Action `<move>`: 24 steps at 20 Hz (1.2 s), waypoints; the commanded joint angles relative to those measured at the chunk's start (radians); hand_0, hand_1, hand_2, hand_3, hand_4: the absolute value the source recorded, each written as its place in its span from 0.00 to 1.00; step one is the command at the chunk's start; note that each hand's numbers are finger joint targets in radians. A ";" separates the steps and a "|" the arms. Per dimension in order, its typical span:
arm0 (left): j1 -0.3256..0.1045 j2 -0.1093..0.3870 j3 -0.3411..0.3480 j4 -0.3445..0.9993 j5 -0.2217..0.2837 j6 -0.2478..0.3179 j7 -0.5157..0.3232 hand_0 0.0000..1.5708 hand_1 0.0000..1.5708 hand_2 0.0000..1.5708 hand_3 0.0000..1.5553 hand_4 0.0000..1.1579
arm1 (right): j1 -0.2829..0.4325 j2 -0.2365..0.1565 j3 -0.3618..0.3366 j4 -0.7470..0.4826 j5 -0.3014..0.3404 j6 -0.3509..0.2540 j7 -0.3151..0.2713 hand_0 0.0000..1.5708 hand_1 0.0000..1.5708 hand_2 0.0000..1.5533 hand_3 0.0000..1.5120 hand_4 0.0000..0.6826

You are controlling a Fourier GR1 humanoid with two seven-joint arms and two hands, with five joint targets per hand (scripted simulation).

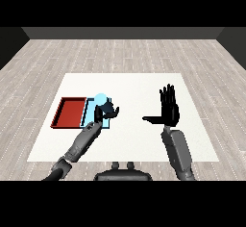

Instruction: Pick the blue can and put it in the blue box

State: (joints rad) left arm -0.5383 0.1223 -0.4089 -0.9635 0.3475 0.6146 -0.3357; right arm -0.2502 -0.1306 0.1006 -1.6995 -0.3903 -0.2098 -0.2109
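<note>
The red tray (69,111) lay bare on the white counter (134,89), the light blue tray (90,107) touching its right side. Over the blue tray, the left robot hand (106,111) curled round the blue can (100,98), hiding much of both. The right robot hand (168,109) hung open, well apart.

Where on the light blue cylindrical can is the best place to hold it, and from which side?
Around the rounded side wall of the light blue cylindrical can, from its right: it appears upright over the light blue tray, and the left hand is already there.
</note>
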 commanded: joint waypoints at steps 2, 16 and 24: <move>-0.119 0.044 0.101 0.147 -0.008 -0.039 0.059 1.00 1.00 0.99 0.95 0.97 | 0.077 -0.031 -0.081 -0.003 -0.056 0.086 -0.064 0.00 0.00 0.00 0.00 0.00; -0.309 0.083 0.203 0.735 -0.076 -0.086 0.137 1.00 1.00 0.98 0.91 0.86 | -0.025 -0.025 -0.138 0.180 -0.045 0.078 -0.056 0.00 0.00 0.00 0.00 0.00; -0.281 0.046 0.176 0.926 -0.122 -0.124 0.245 0.61 0.61 0.55 0.52 0.80 | 0.005 -0.006 -0.139 0.213 -0.039 0.100 -0.102 0.00 0.00 0.00 0.00 0.00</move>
State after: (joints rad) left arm -0.8270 0.1733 -0.2203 -0.1182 0.2490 0.5338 -0.1306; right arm -0.2545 -0.1604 -0.0505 -1.5083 -0.4406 -0.1159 -0.2801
